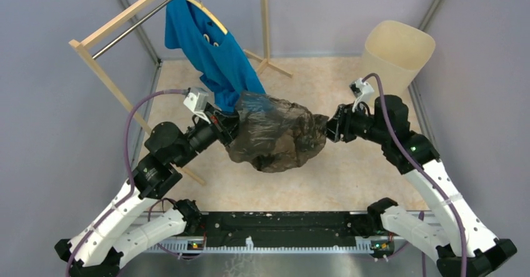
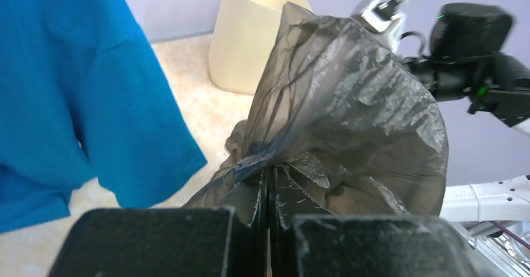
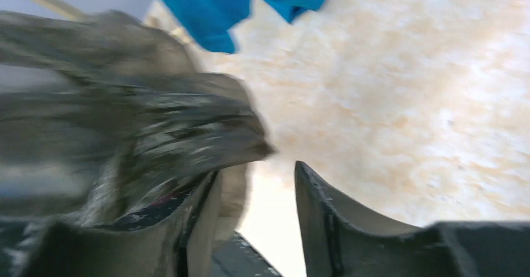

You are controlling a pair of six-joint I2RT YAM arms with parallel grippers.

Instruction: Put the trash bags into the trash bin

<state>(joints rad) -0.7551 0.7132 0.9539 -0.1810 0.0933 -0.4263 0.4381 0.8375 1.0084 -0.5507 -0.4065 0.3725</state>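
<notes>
**Inspector:** Left side?

**Recorder:** Left gripper point(image 2: 269, 186), jaws pressed together on a pinched fold of the trash bag point(image 1: 275, 136). The bag hangs bunched over the middle of the table point(image 1: 362, 177). Blue shirt point(image 1: 212, 52) on the wooden rack point(image 1: 106, 70) at the bag's eleven o'clock, overlapping it from above.

**Inspector:** Right side?

**Recorder:** Right gripper point(image 3: 257, 171) at the bag's three o'clock edge. Jaws stand apart, film lying against one finger, table surface showing through the gap. Trash bin point(image 1: 400, 52) upright at the bag's two o'clock, well apart from it.

Glossy brown-black trash bag point(image 1: 278, 136), cream-beige trash bin point(image 1: 400, 49), blue shirt point(image 1: 215, 55), mottled beige tabletop point(image 1: 350, 171).
</notes>
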